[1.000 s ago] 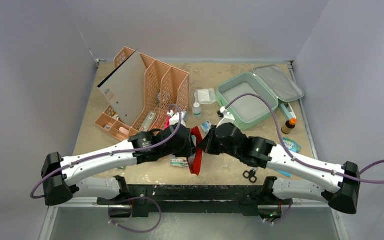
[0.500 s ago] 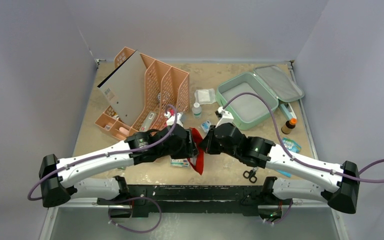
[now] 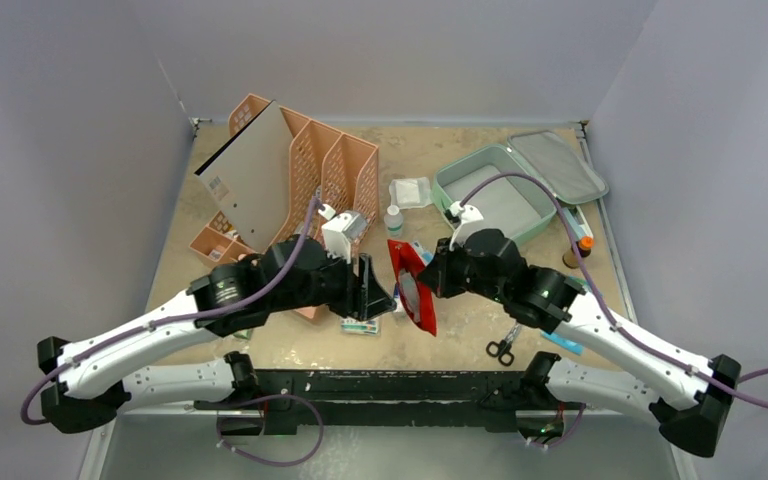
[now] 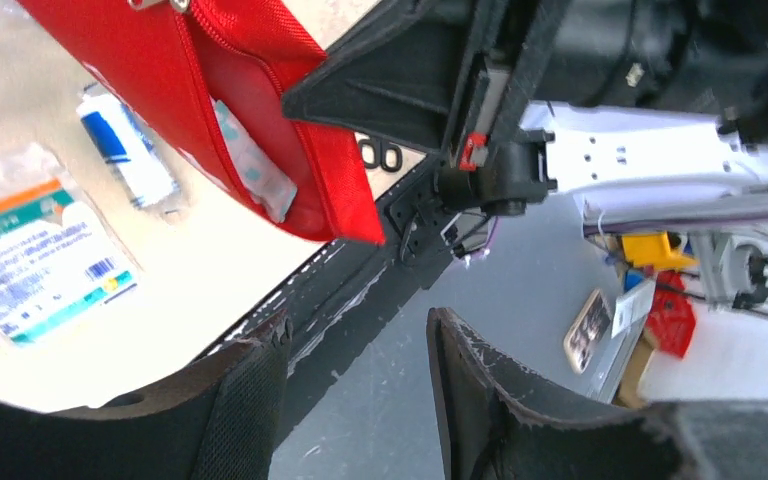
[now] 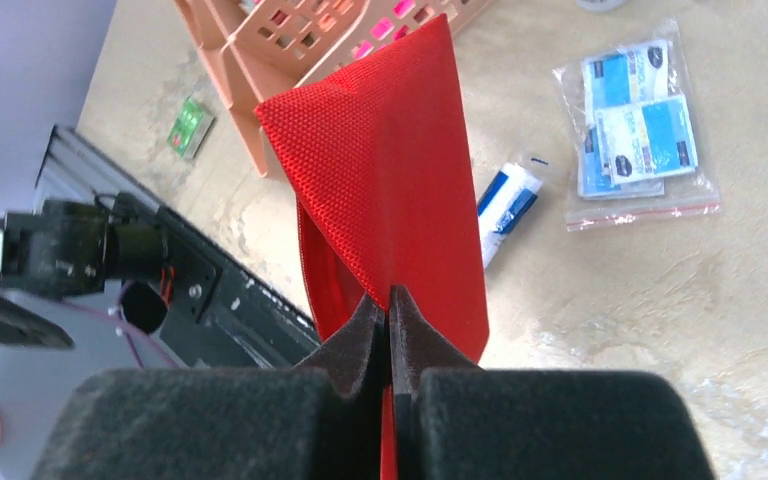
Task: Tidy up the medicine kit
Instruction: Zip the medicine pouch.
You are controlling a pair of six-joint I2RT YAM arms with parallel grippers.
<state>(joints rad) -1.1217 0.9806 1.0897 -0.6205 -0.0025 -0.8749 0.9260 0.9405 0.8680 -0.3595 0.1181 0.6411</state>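
While our right end effector [image 5: 390, 298] is clamped on the edge of a red pouch [image 5: 385, 170], we see our left end effector [image 4: 355, 328] standing open and empty just beside that pouch, not touching it. A pale packet [image 4: 255, 165] shows inside the pouch's unzipped mouth. The mint-green medicine kit [image 3: 444, 190] lies open on the tabletop [image 3: 465, 335], grey-lined lid [image 3: 560, 165] folded back, beyond the right end effector and somewhat to its right, well apart.

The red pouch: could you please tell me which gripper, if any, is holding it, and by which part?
The right gripper pinches the red pouch by one fabric edge; the left gripper is open, holding nothing.
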